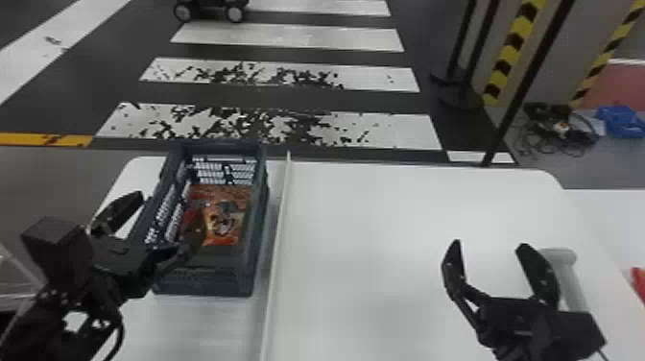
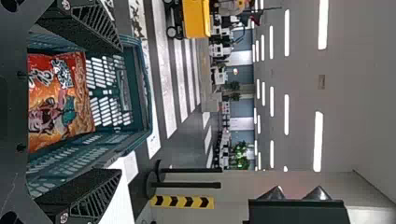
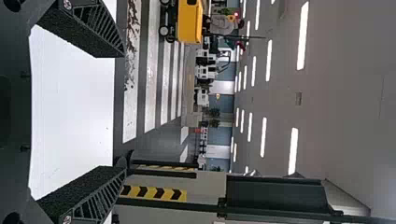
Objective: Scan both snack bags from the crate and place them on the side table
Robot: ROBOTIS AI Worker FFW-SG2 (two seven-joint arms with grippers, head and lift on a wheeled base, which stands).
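one snack bag [image 1: 224, 221] lies in the crate [image 1: 204, 284], with the left gripper [image 1: 169, 214] over it, open and empty, so that bag probably has scanning and placing left. a red thing [image 1: 639, 283] at the far right might be the other, already placed, but i can't tell; the right gripper [image 1: 489, 244] is open and empty above the white table [image 1: 374, 269].

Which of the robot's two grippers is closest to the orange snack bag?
The left gripper. It is right at the crate with the orange snack bag inside; the right gripper is farther away, over the white table.
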